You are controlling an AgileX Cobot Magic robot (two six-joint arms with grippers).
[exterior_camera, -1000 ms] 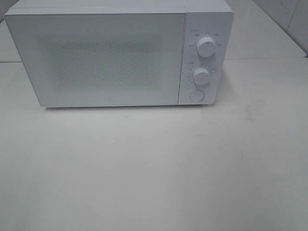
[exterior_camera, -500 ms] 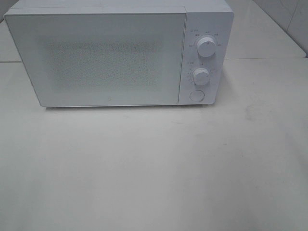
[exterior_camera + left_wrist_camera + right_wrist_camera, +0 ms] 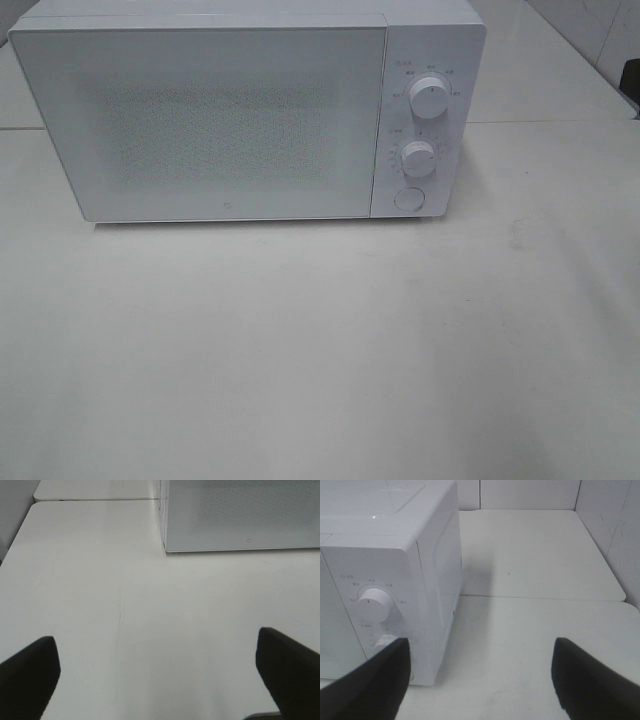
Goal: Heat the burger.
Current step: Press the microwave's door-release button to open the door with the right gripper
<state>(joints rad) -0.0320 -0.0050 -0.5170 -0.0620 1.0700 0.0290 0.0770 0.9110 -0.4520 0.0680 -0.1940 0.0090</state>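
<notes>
Microwave [image 3: 230, 120] door shut, burger not seen; L gripper [image 3: 156, 645] & R gripper [image 3: 481, 650] both spread, empty; next prob. R gripper presses door button [image 3: 408, 198].

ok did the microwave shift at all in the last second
No. The microwave has kept its place: the table seam meets its right side at the same spot as before.

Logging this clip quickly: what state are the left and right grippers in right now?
Left gripper: open, holding nothing.
Right gripper: open, holding nothing.
</notes>
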